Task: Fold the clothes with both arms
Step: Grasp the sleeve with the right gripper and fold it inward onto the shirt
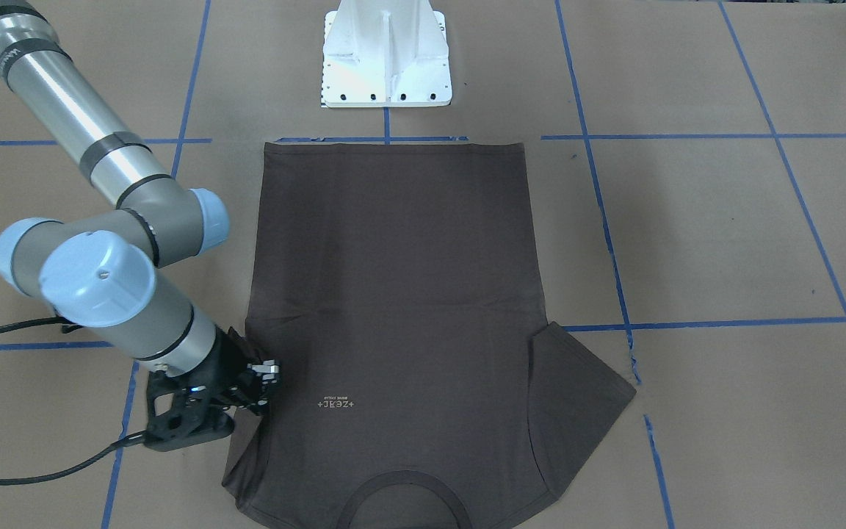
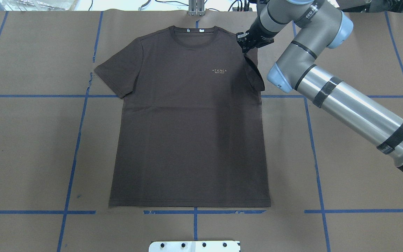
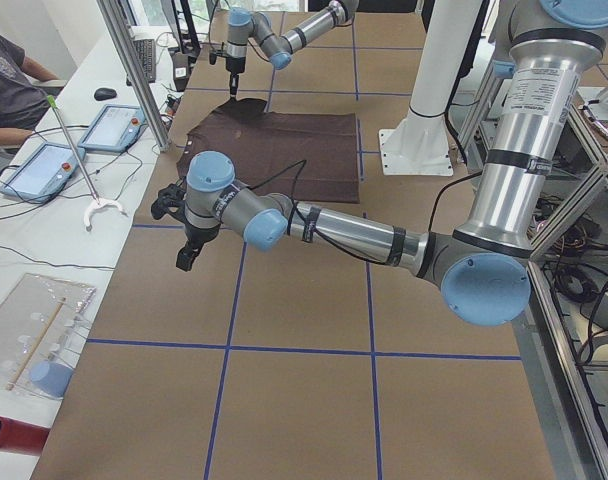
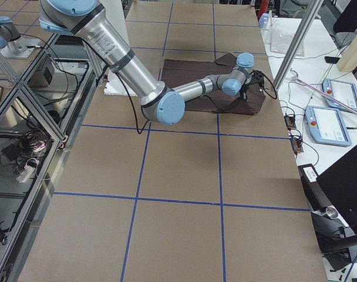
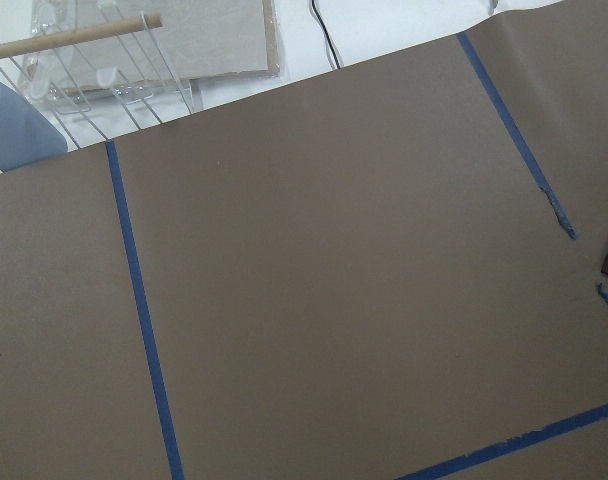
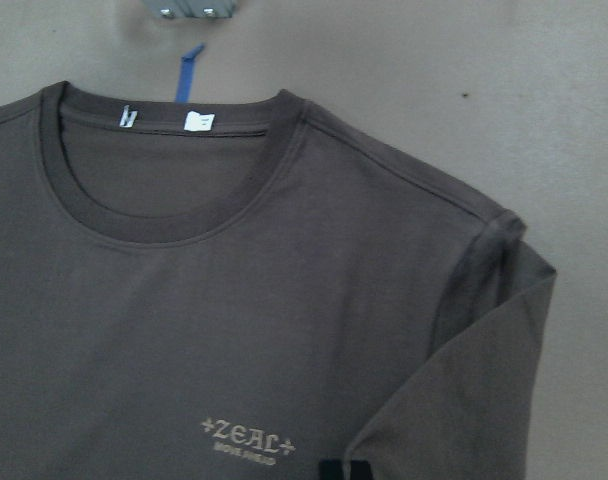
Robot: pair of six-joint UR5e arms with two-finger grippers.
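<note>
The right gripper [image 2: 245, 49] has its jaws pinched on the sleeve [image 2: 254, 71] hem of the T-shirt [image 2: 187, 133]. The rest of the shirt lies flat on the worktop [image 2: 348, 164] beside it, with that sleeve flopped in over the chest. The left gripper [image 3: 187, 258] hangs over the worktop well apart from the shirt, wide open.

The table [image 2: 30, 140] is covered in brown paper gridded with blue tape [image 2: 30, 95]. Two tablets [image 3: 111, 128] are laid on a white bench [image 3: 44, 230], left in the left-side view.
</note>
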